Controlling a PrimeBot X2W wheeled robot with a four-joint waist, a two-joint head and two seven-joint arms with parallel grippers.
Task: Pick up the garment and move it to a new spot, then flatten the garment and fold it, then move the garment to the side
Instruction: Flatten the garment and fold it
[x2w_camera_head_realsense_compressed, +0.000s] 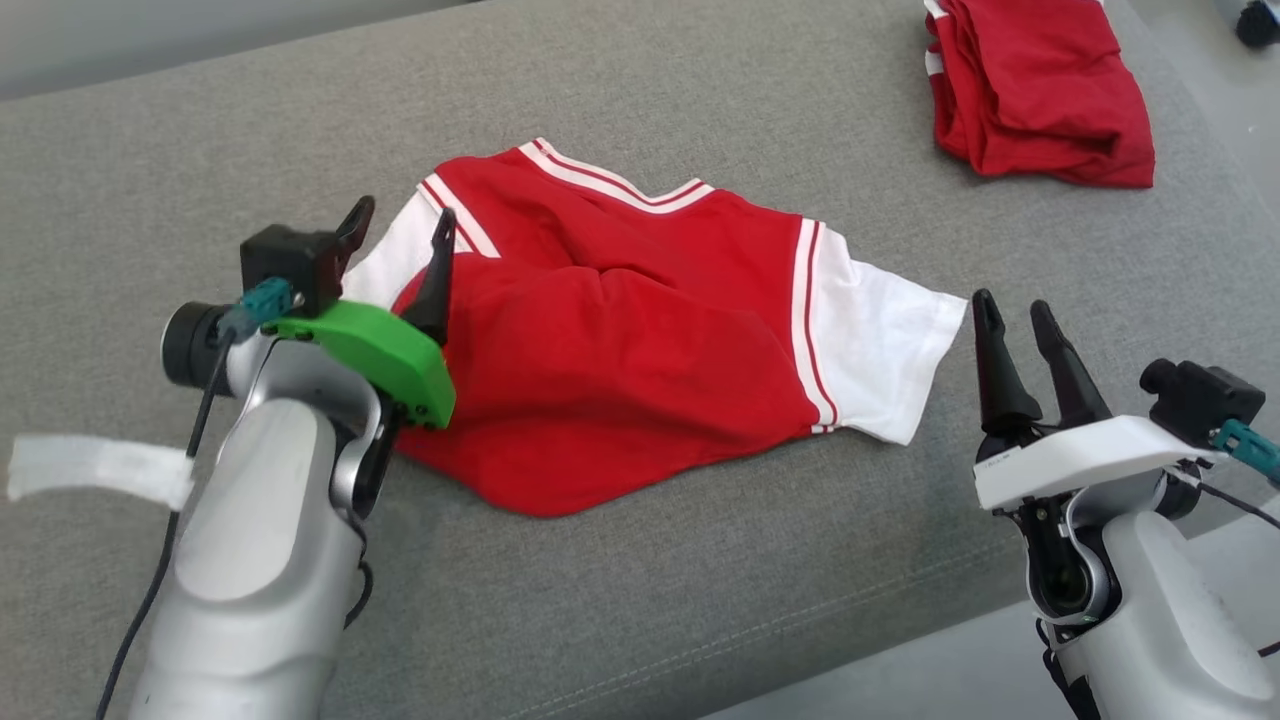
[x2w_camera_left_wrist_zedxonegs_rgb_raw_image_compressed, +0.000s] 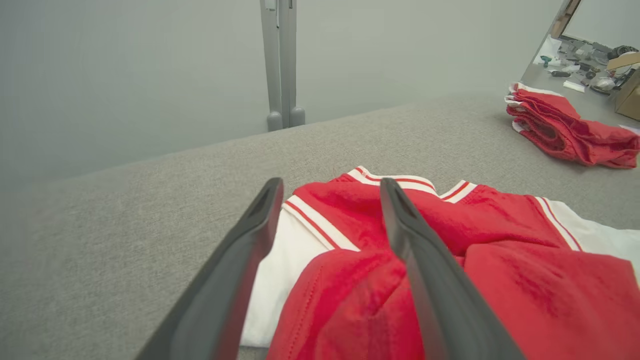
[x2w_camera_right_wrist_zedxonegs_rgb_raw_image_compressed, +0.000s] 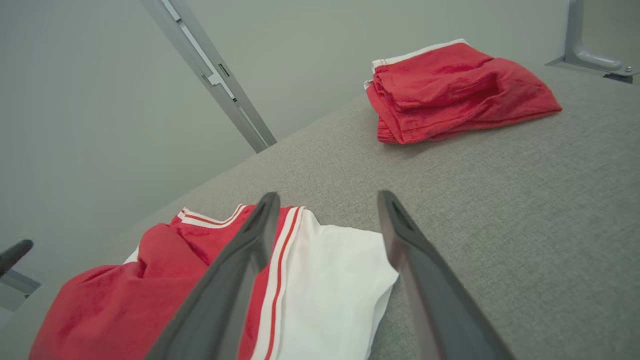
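Grey worktop (x2w_camera_head_realsense_compressed: 700, 600), red-white garment (x2w_camera_head_realsense_compressed: 620, 370) centre; left gripper (x2w_camera_head_realsense_compressed: 400, 215) released over its left side, right gripper (x2w_camera_head_realsense_compressed: 1012, 305) released just right; folded red pile (x2w_camera_head_realsense_compressed: 1040, 90) far right

My head camera looks forward and down over the grey cushion (x2w_camera_head_realsense_compressed: 700, 600). Each wrist camera rides low and close, looking along my own fingers (x2w_camera_left_wrist_zedxonegs_rgb_raw_image_compressed: 425, 280). All three catch the red-and-white shirt (x2w_camera_head_realsense_compressed: 620, 340) and the folded red pile (x2w_camera_head_realsense_compressed: 1040, 90).

Cloth garment (x2w_camera_head_realsense_compressed: 620, 370), matt woven fab. surface (x2w_camera_head_realsense_compressed: 700, 600)
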